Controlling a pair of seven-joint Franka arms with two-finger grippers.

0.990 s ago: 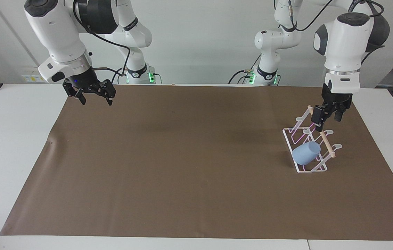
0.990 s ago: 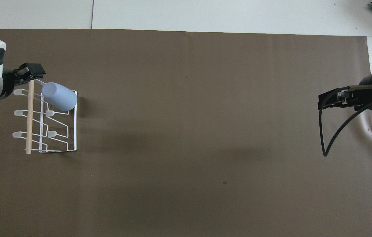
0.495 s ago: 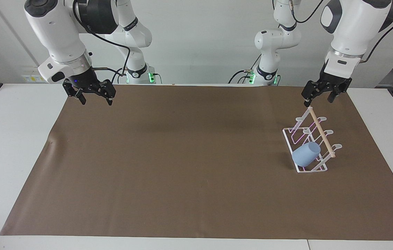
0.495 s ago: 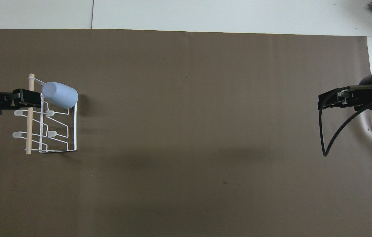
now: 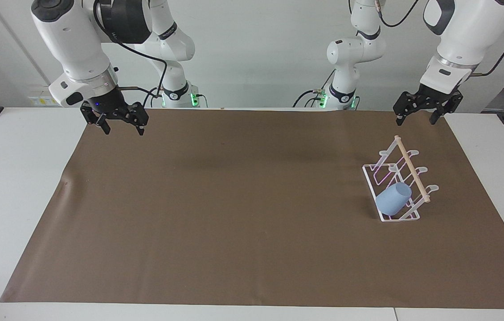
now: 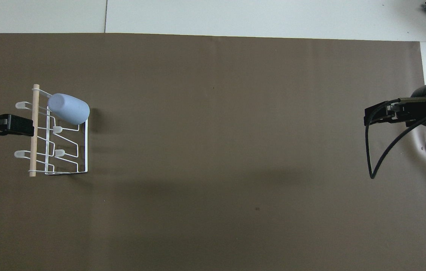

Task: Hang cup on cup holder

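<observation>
Hanging upside down on a prong of the rack (image 5: 393, 191), the cup (image 5: 393, 198) has its closed base tilted up toward the rack's dowel, its open mouth slipped over the prong on the rack's side farther from the robots. That rack, white wire with a wooden dowel (image 5: 412, 169) across its top, stands on the brown mat (image 5: 234, 214) toward the left arm's end of the table (image 5: 11, 178). In the overhead view the cup (image 6: 68, 109) sits at the rack's (image 6: 56, 139) farthest row of prongs, the other prongs bare, and the dowel (image 6: 34, 130) runs along the side toward the table's edge. Raised in the air, the left gripper (image 5: 417, 119) is over the mat at that end, clear of the rack and touching nothing, its fingers spread apart and empty; from above its tip (image 6: 11, 125) shows just beside the dowel, but it is well above it. At the other end, the right gripper (image 5: 123, 129) hangs over the mat, jaws apart, holding nothing, the right arm waiting.
</observation>
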